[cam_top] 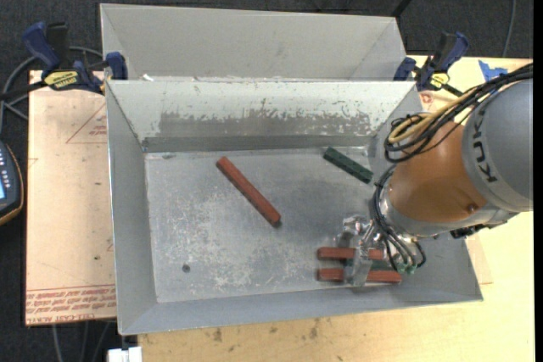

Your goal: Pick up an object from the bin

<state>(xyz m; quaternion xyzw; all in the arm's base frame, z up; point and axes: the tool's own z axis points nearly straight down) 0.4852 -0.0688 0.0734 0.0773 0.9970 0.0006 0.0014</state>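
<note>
My gripper (361, 261) is down in the bin's front right corner, right over two short reddish-brown bars. One bar (333, 253) lies just behind the other (331, 274), both running left to right, with the fingers among them. A longer reddish-brown bar (248, 191) lies diagonally in the middle of the bin floor, well left of the gripper. A dark green bar (347, 164) rests near the back right, against the bin's wall.
The arm with its orange cover and cables hangs over the bin's right side and hides part of the floor there.
</note>
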